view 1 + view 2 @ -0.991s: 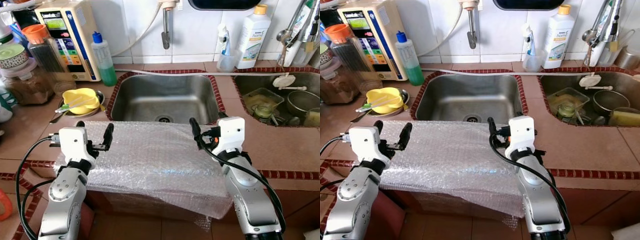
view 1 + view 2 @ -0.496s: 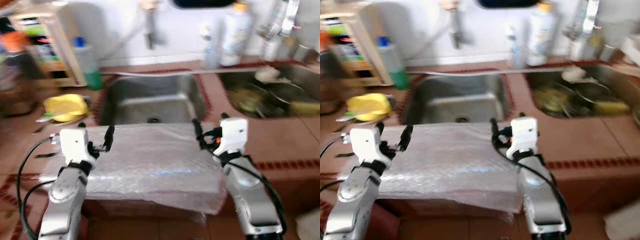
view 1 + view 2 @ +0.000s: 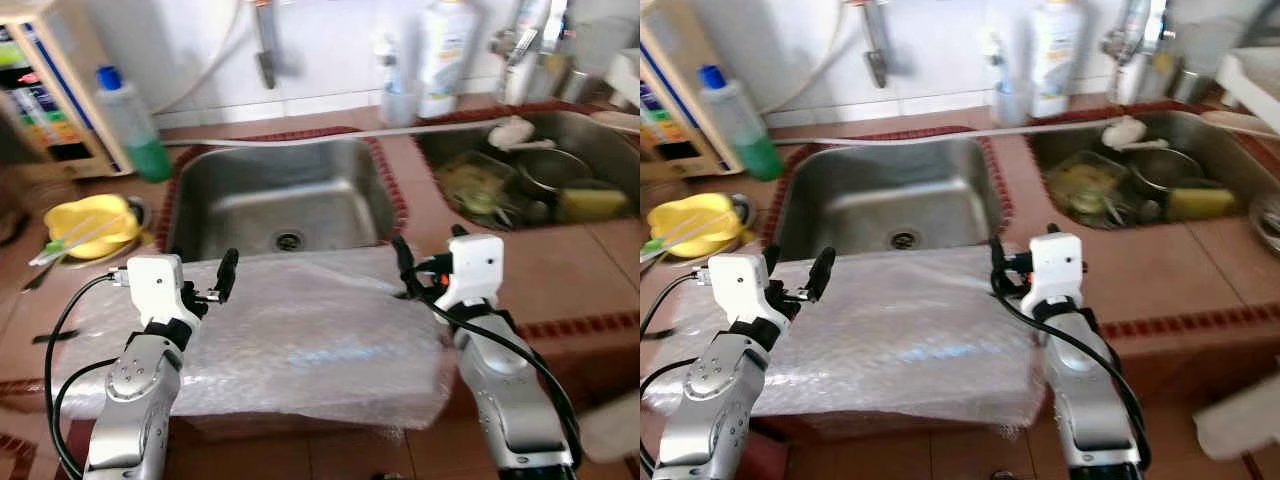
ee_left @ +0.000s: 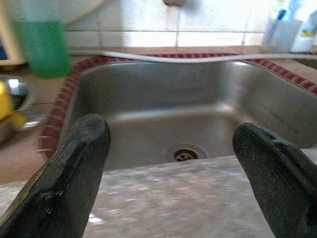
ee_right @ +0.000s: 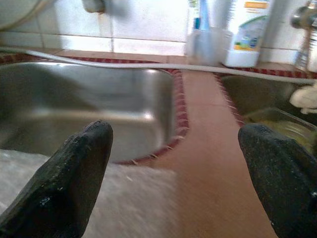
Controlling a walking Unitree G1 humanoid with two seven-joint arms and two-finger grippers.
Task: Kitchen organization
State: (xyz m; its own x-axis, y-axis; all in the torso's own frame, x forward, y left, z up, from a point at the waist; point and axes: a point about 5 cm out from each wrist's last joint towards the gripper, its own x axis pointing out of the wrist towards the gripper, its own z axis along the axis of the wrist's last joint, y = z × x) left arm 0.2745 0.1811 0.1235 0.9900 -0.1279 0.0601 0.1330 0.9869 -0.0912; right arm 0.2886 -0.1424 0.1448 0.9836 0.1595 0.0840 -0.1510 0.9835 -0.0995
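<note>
A sheet of bubble wrap (image 3: pixel 300 340) lies over the front of the tiled counter and hangs past its edge, just before the empty steel sink (image 3: pixel 280 205). My left gripper (image 3: pixel 203 275) hovers open over the sheet's left part, and its black fingers (image 4: pixel 64 183) stand wide apart with nothing between them. Over the sheet's right edge my right gripper (image 3: pixel 428 262) is also open, with its fingers (image 5: pixel 69 173) spread and empty. Both point toward the sink and the tiled wall.
A second sink (image 3: pixel 600 150) at the right holds a pot, a container and other dishes. On the left stand a green soap bottle (image 3: pixel 130 125), a water purifier (image 3: pixel 45 90) and a yellow bowl (image 3: pixel 85 220). A white bottle (image 3: pixel 445 55) stands by the wall.
The camera has swung to the right and closer, so the whole scene has shifted left. Both grippers keep the same open pose over the bubble wrap.
</note>
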